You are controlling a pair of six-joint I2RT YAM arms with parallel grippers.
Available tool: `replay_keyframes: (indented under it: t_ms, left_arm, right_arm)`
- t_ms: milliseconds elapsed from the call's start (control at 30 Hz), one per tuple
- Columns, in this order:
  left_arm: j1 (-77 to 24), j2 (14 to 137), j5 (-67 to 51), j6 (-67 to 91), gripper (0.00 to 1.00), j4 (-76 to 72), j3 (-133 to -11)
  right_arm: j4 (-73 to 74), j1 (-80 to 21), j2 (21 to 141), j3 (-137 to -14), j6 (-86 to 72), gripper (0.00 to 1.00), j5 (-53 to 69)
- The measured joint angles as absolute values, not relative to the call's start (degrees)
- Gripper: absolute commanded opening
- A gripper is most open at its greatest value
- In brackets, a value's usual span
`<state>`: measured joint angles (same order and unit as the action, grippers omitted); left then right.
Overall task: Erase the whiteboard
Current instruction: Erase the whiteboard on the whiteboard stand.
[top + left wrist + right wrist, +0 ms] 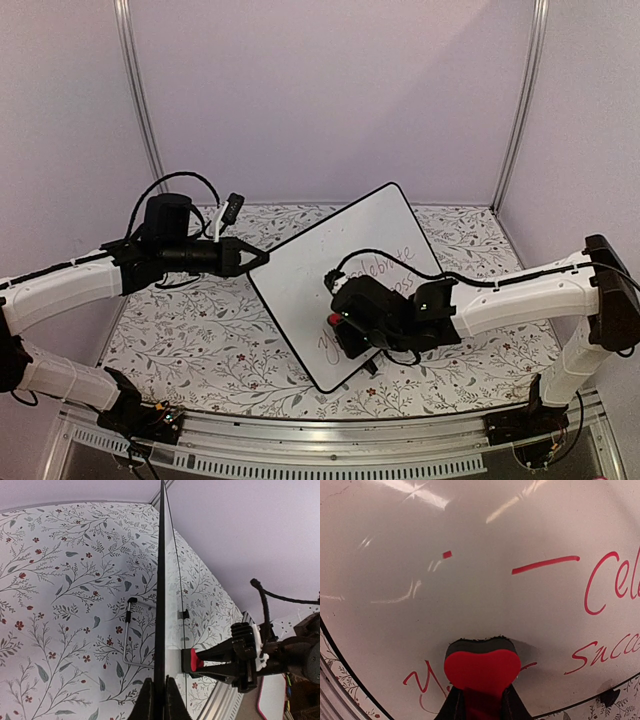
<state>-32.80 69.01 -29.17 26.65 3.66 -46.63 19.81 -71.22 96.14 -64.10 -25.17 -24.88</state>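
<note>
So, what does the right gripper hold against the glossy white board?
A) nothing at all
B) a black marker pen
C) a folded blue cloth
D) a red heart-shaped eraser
D: the right gripper is shut on the red heart-shaped eraser, whose dark underside meets the glossy white whiteboard.

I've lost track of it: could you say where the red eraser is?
In the top view, the red heart-shaped eraser sits in the right gripper's jaws, on the glossy white whiteboard's near end, beside red handwriting.
</note>
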Motion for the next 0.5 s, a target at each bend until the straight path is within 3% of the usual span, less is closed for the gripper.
replay_keyframes:
  t_ms: [500]
  left_arm:
    - [-32.80, 69.14, -29.47, 26.63, 0.00, 3.31, -46.63]
  right_arm:
    - [22.00, -71.99, 96.07, -63.94, -26.15, 0.19, -25.47]
